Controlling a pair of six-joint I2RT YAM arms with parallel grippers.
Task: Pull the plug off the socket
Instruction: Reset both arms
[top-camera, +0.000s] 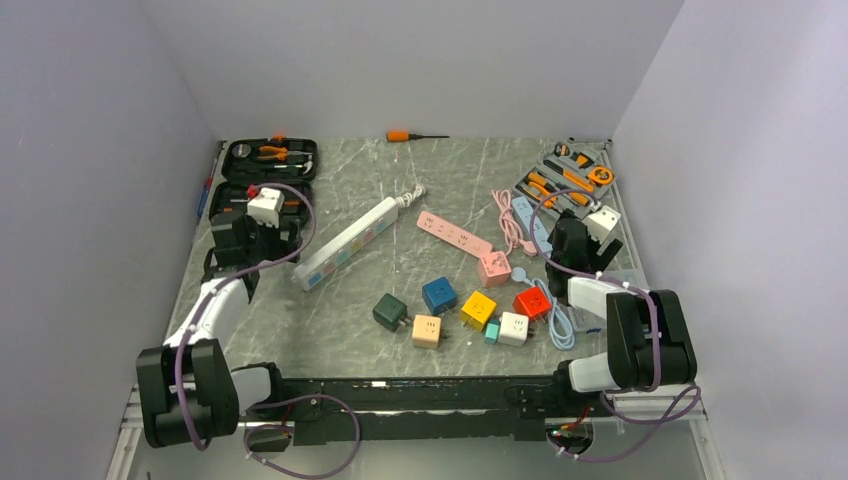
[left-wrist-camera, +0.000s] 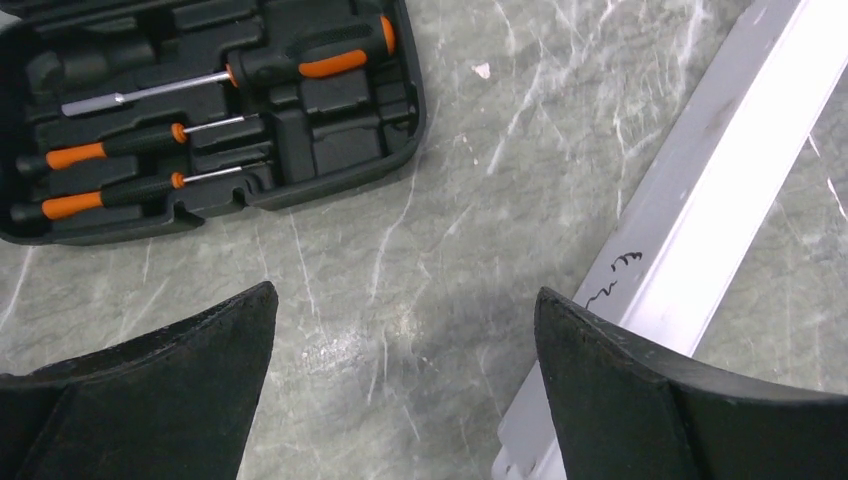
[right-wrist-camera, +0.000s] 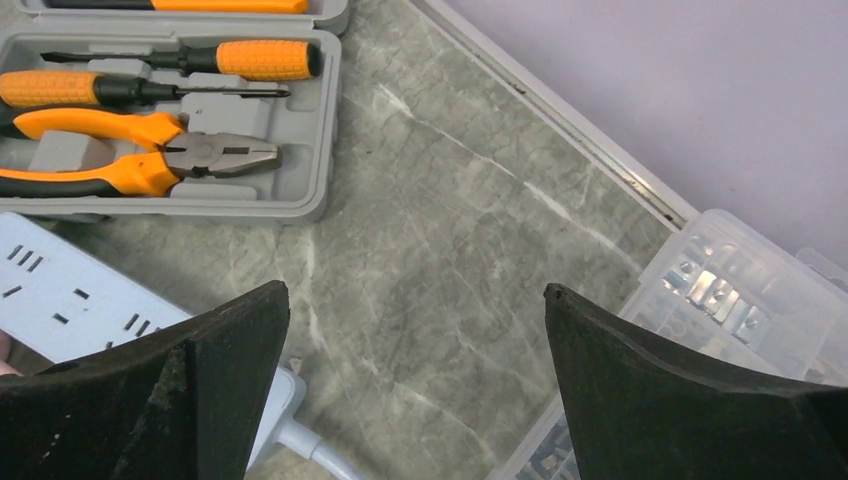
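A pink power strip (top-camera: 455, 232) lies mid-table with a pink cube plug (top-camera: 493, 268) seated at its near end. A long white power strip (top-camera: 350, 243) lies to its left. Several loose cube plugs lie in front, among them a dark green one (top-camera: 390, 311), a blue one (top-camera: 439, 294) and a red one (top-camera: 531, 302). My left gripper (top-camera: 236, 236) (left-wrist-camera: 405, 330) is open and empty over bare table at the left. My right gripper (top-camera: 572, 243) (right-wrist-camera: 415, 320) is open and empty over bare table at the right. Neither touches a strip or a plug.
A black tool case (left-wrist-camera: 210, 100) with screwdrivers lies beside my left gripper, near an aluminium edge rail (left-wrist-camera: 690, 220). By my right gripper lie a grey tool case (right-wrist-camera: 170, 120) with pliers, a pale blue power strip (right-wrist-camera: 70, 300) and a clear plastic box (right-wrist-camera: 720, 290). An orange screwdriver (top-camera: 410, 135) lies at the back.
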